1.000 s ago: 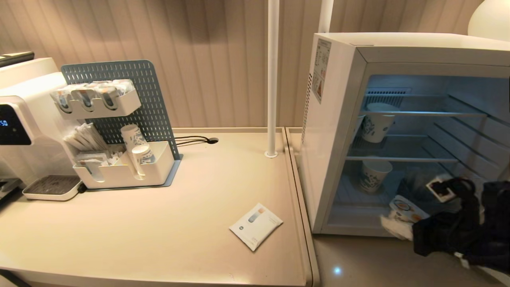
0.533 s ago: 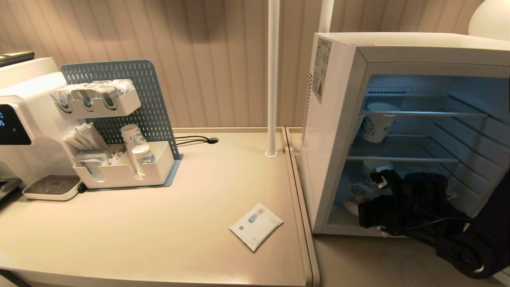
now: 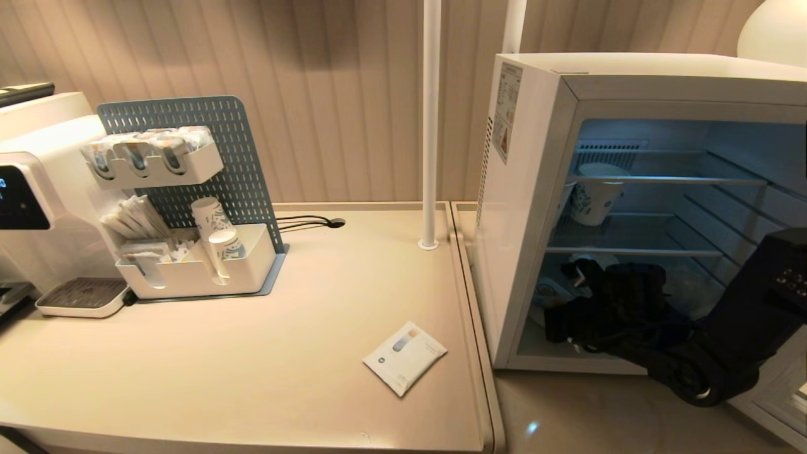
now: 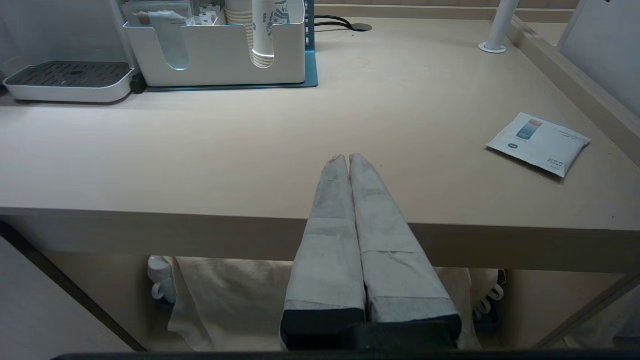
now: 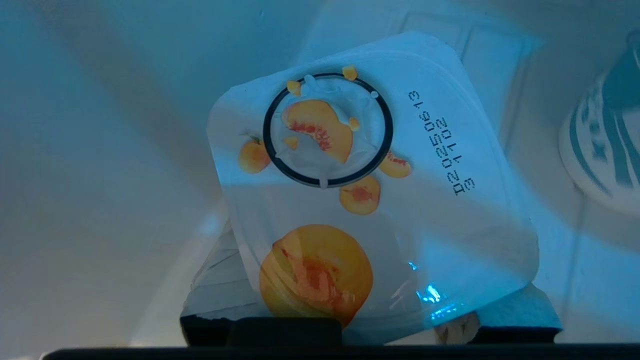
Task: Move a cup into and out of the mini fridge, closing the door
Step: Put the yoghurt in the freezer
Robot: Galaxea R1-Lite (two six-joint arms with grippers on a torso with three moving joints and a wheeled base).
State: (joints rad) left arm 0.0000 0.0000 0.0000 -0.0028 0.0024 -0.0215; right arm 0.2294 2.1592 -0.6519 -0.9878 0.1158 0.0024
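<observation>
The white mini fridge (image 3: 536,189) stands open at the right, lit blue inside; its door is partly in view at the lower right. My right gripper (image 3: 563,304) reaches into the bottom compartment near the left wall, shut on the cup (image 3: 546,294). In the right wrist view the cup's (image 5: 370,190) flat lid with peach pictures fills the middle. The taped fingers (image 5: 212,292) show at either side beneath the lid, and their tips are hidden. My left gripper (image 4: 348,159) is shut and empty, parked over the table's front edge.
A patterned paper cup (image 3: 592,195) sits on the fridge's middle wire shelf; another (image 5: 605,150) stands close beside the held cup. On the table (image 3: 284,353) are a white packet (image 3: 405,357), a cup organiser (image 3: 195,265), a water dispenser (image 3: 38,195) and a white pole (image 3: 431,126).
My right arm has swung left and deeper into the fridge's bottom compartment, carrying the cup from the front right opening to the left wall. The left arm has stayed still.
</observation>
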